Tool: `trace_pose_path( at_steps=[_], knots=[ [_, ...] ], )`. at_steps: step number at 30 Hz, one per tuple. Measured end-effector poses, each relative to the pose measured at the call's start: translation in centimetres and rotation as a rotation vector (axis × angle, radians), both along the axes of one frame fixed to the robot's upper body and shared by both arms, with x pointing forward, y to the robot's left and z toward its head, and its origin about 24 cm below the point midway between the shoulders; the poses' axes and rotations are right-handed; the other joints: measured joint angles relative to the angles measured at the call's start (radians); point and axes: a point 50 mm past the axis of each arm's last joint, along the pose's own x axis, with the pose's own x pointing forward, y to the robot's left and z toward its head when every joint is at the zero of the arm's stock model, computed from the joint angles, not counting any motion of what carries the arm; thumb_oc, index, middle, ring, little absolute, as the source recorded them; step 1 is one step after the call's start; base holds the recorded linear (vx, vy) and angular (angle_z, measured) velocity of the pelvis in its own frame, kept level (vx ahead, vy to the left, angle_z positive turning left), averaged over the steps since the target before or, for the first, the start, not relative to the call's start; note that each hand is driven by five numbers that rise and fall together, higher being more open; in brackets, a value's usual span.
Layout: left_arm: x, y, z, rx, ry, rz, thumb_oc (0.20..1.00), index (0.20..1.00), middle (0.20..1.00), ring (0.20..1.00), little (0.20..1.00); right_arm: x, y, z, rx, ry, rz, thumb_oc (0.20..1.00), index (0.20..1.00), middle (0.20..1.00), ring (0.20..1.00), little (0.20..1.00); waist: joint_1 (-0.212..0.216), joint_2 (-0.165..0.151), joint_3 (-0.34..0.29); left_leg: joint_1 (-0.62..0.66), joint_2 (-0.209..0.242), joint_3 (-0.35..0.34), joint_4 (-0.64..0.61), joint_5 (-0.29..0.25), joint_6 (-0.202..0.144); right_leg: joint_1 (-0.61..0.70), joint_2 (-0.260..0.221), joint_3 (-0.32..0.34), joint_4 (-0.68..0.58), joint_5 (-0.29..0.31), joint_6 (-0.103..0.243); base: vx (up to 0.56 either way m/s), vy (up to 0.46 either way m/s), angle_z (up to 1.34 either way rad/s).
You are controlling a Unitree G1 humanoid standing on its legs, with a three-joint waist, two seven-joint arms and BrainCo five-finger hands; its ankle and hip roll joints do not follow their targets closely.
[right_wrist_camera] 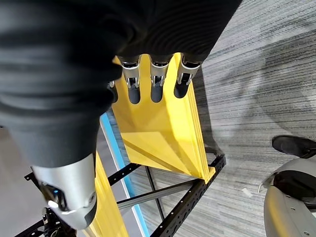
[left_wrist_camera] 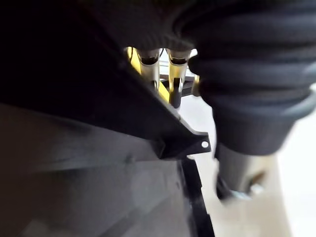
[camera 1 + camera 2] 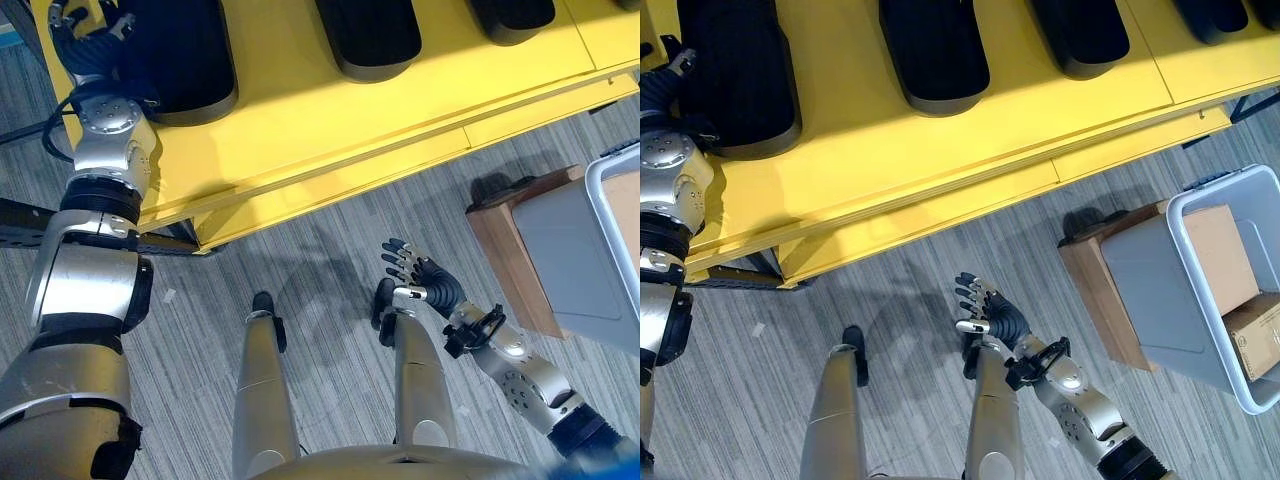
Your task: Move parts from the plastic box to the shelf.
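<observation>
Silver fingers with dark tips reach along the edge of a black moulded part [image 3: 175, 60] on the yellow shelf [image 3: 330, 130], where the robot's left hand [image 3: 85, 40] rests at the part's outer end. How far those fingers curl, and whether they grip the part or merely lie against it, cannot be told from the left wrist view, where the part's dark flange hides most of them. Four more black parts lie in a row on the same shelf, each apart from its neighbour.

Low over the grey carpeted floor [image 3: 330, 270], the right hand [image 3: 985, 305] hangs with fingers straight and spread, holding nothing. Off to the robot's right stands the plastic box [image 3: 1140, 290], pale grey and tilted on a wooden stand [image 3: 1095, 290], with cardboard cartons [image 3: 1225, 250] inside (no black part can be made out in it).

The risk, by judgement, sits at the shelf's front: the part under the left hand lies close to the shelf's corner, and a hasty withdrawal of fingers possibly caught on its flange could drag it over the edge. The empty right hand is well apart and could not steady it.
</observation>
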Motion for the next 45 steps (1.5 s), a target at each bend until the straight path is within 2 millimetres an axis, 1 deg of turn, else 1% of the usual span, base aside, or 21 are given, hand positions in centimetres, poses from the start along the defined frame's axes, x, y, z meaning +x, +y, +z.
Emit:
trace_pose_path(
  at_steps=[4,7,9,12,14,15,17,18,22,24,25,26,28,30,31,33,37,40,42,44,45],
  knots=[
    [0.0,0.0,0.0,-0.04,-0.02,-0.009,1.0,1.0,1.0,1.0,1.0,0.0,0.0,0.0,-0.001,0.0,0.0,1.0,1.0,1.0,1.0,1.0,-0.001,0.002,-0.001,0.002,0.0,-0.001,-0.001,0.0,0.0,-0.003,0.0,0.0,0.012,-0.004,-0.002,0.0,0.0,0.0],
    [0.0,0.0,0.0,-0.075,-0.032,-0.022,1.0,1.0,1.0,1.0,1.0,0.0,-0.7,0.0,-0.037,-0.001,-0.001,1.0,1.0,1.0,1.0,1.0,0.0,0.005,-0.003,0.006,0.001,-0.001,-0.003,0.002,-0.003,-0.002,0.0,0.0,0.014,-0.005,-0.005,0.0,0.0,0.0],
    [0.0,0.0,-0.1,-0.095,-0.039,-0.026,1.0,1.0,1.0,1.0,1.0,0.1,-0.8,0.1,-0.039,-0.004,-0.002,1.0,1.0,1.0,1.0,1.0,0.0,0.005,-0.003,0.012,0.001,0.001,-0.004,0.002,-0.004,-0.001,0.0,0.003,0.017,-0.006,-0.005,0.0,0.0,0.0],
    [0.0,-0.2,0.2,-0.091,-0.056,-0.036,1.0,1.0,1.0,1.0,1.0,0.2,-0.9,0.2,-0.04,-0.004,-0.005,1.0,1.0,1.0,1.0,1.0,0.001,0.011,-0.006,0.016,0.001,0.002,-0.005,0.003,-0.005,0.001,0.0,0.005,0.018,-0.006,-0.006,0.0,0.0,0.0],
    [0.0,-1.1,1.3,-0.083,-0.104,-0.084,1.0,1.0,1.0,1.0,1.0,0.2,-1.1,0.2,-0.041,-0.006,-0.013,1.0,1.0,1.0,1.0,1.0,0.007,0.012,-0.006,0.019,0.001,0.001,-0.007,0.004,-0.006,0.003,0.0,0.005,0.02,-0.007,-0.005,0.0,0.0,0.0],
    [-0.2,-1.9,2.1,-0.067,-0.145,-0.117,1.0,1.0,1.0,1.0,1.0,0.2,-1.1,0.2,-0.042,-0.007,-0.015,1.0,1.0,1.0,1.0,1.0,0.011,0.012,-0.006,0.022,0.001,0.0,-0.007,0.004,-0.006,0.006,0.0,0.005,0.023,-0.008,-0.005,0.0,0.0,0.0],
    [-0.4,-2.5,2.9,-0.049,-0.198,-0.145,1.0,1.0,1.0,1.0,1.0,0.2,-1.1,0.2,-0.041,-0.005,-0.013,1.0,1.0,1.0,1.0,1.0,0.018,0.014,-0.006,0.043,0.0,0.003,-0.017,0.005,-0.007,0.024,-0.001,0.006,0.018,-0.01,-0.005,0.0,0.0,0.0],
    [-0.7,-3.0,3.6,-0.034,-0.239,-0.169,1.0,1.0,1.0,1.0,1.0,0.2,-1.1,0.2,-0.041,-0.005,-0.013,1.0,1.0,1.0,1.0,1.0,0.023,0.017,-0.007,0.062,0.0,0.002,-0.027,0.006,-0.009,0.04,-0.001,0.005,0.016,-0.016,-0.006,0.0,-0.021,0.04],
    [-1.4,-4.4,4.7,0.005,-0.326,-0.236,1.0,1.0,1.0,1.0,1.0,0.2,-1.2,0.2,-0.042,-0.008,-0.017,1.0,1.0,1.0,1.0,1.0,0.03,0.027,-0.011,0.099,-0.001,0.0,-0.05,0.01,-0.015,0.068,-0.001,0.002,0.018,-0.03,-0.004,0.0,-0.012,0.05],
    [-1.7,-4.8,4.9,0.011,-0.356,-0.254,1.0,1.0,1.0,1.0,1.0,0.3,-1.1,0.3,-0.044,-0.01,-0.016,1.0,1.0,1.0,1.0,1.0,0.039,0.033,-0.014,0.112,-0.001,-0.002,-0.063,0.012,-0.02,0.077,-0.001,-0.002,0.018,-0.033,-0.008,0.0,0.0,0.0],
    [-2.0,-5.3,5.0,0.022,-0.377,-0.281,1.0,1.0,1.0,1.0,1.0,0.3,-1.2,0.3,-0.044,-0.009,-0.017,1.0,1.0,1.0,1.0,1.0,0.044,0.033,-0.014,0.122,-0.001,-0.001,-0.071,0.014,-0.023,0.083,-0.001,-0.002,0.018,-0.033,-0.007,0.0,0.0,0.0],
    [-2.2,-5.9,4.7,0.034,-0.386,-0.309,1.0,1.0,1.0,1.0,1.0,0.3,-1.1,0.3,-0.046,-0.011,-0.016,1.0,1.0,1.0,1.0,1.0,0.048,0.033,-0.014,0.139,-0.001,-0.002,-0.08,0.015,-0.024,0.096,0.0,-0.003,0.02,-0.037,-0.004,-0.01,-0.027,0.03],
    [-2.6,-6.3,3.8,0.04,-0.387,-0.339,1.0,1.0,1.0,1.0,1.0,0.3,-1.2,0.3,-0.051,-0.016,-0.019,1.0,1.0,1.0,1.0,1.0,0.051,0.034,-0.014,0.171,0.0,-0.003,-0.099,0.017,-0.027,0.121,-0.001,-0.008,0.019,-0.047,-0.007,-0.01,-0.007,0.06],
    [-3.2,-6.3,1.8,0.029,-0.383,-0.363,1.0,1.0,1.0,1.0,1.0,0.3,-1.3,0.3,-0.051,-0.016,-0.023,1.0,1.0,1.0,1.0,1.0,0.054,0.035,-0.014,0.205,-0.001,-0.003,-0.117,0.018,-0.029,0.148,0.0,-0.01,0.016,-0.056,-0.006,0.0,-0.016,0.04],
    [-3.3,-6.2,1.3,0.027,-0.372,-0.362,1.0,1.0,1.0,1.0,1.0,0.4,-1.3,0.3,-0.051,-0.016,-0.025,1.0,1.0,1.0,1.0,1.0,0.056,0.037,-0.014,0.212,-0.001,-0.004,-0.124,0.02,-0.032,0.155,-0.001,-0.012,0.016,-0.06,-0.006,0.0,-0.016,0.04],
    [-4.4,-6.1,-0.7,0.001,-0.383,-0.366,1.0,1.0,1.0,1.0,1.0,0.4,-1.7,0.4,-0.049,-0.019,-0.045,1.0,1.0,1.0,1.0,1.0,0.062,0.038,-0.014,0.238,-0.002,-0.004,-0.147,0.026,-0.039,0.174,-0.001,-0.016,0.007,-0.06,-0.007,0.0,-0.001,0.02],
    [-5.1,-5.5,-5.0,-0.017,-0.286,-0.333,1.0,1.0,1.0,1.0,1.0,0.1,-2.0,0.1,-0.05,-0.005,-0.055,1.0,1.0,1.0,1.0,1.0,0.078,0.039,-0.012,0.283,0.0,-0.001,-0.171,0.027,-0.042,0.208,0.0,-0.019,-0.001,-0.068,-0.01,0.0,0.0,0.0],
    [-5.6,-4.9,-6.7,-0.006,-0.245,-0.304,1.0,1.0,1.0,1.0,1.0,-0.2,-2.2,-0.2,-0.05,0.008,-0.058,1.0,1.0,1.0,1.0,1.0,0.079,0.04,-0.012,0.284,0.0,-0.003,-0.174,0.03,-0.043,0.21,0.0,-0.021,-0.001,-0.069,-0.011,0.0,-0.001,0.01],
    [-5.9,-5.3,-8.2,-0.006,-0.212,-0.316,1.0,1.0,1.0,1.0,1.0,-0.3,-2.2,-0.3,-0.05,0.013,-0.059,1.0,1.0,1.0,1.0,1.0,0.077,0.041,-0.011,0.287,0.0,-0.002,-0.176,0.031,-0.043,0.212,0.0,-0.021,-0.003,-0.069,-0.011,0.0,0.0,0.0],
    [-6.1,-6.0,-9.5,-0.055,-0.199,-0.337,1.0,1.0,1.0,1.0,1.0,-0.5,-2.4,-0.5,-0.05,0.023,-0.067,1.0,1.0,1.0,1.0,1.0,0.08,0.042,-0.006,0.287,0.0,-0.003,-0.175,0.031,-0.043,0.212,0.0,-0.02,-0.002,-0.069,-0.011,0.0,0.0,0.0],
    [-6.0,-6.7,-10.9,-0.117,-0.18,-0.353,1.0,1.0,1.0,1.0,1.0,-0.5,-2.5,-0.5,-0.051,0.023,-0.071,1.0,1.0,1.0,1.0,1.0,0.078,0.043,0.001,0.287,0.0,-0.003,-0.175,0.031,-0.043,0.213,0.001,-0.02,-0.002,-0.069,-0.011,0.0,0.0,0.0]
  ],
)
